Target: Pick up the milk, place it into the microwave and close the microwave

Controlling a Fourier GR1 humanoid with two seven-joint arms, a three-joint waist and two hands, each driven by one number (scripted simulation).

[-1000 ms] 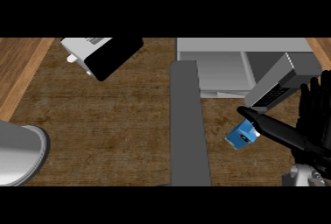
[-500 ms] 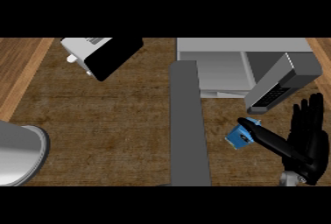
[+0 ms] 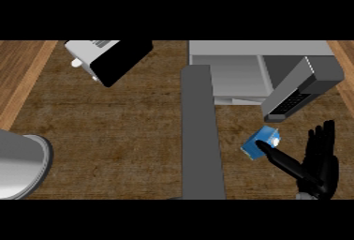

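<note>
1. Since the earlier frame the right hand (image 3: 314, 164) has drawn lower and nearer the milk (image 3: 261, 142); its thumb tip now touches the carton's near edge.
2. The fingers are straight and spread, pointing up; nothing is grasped.
3. The milk sits on the counter (image 3: 117, 140), just below the open microwave (image 3: 235, 70); its long axis runs diagonally, white cap toward upper right.

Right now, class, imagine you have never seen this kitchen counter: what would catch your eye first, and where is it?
The small blue milk carton stands out on the brown counter at lower right. The black right hand is beside it, fingers straight, thumb tip reaching the carton. Just above, the grey microwave stands with its door swung open.
</note>
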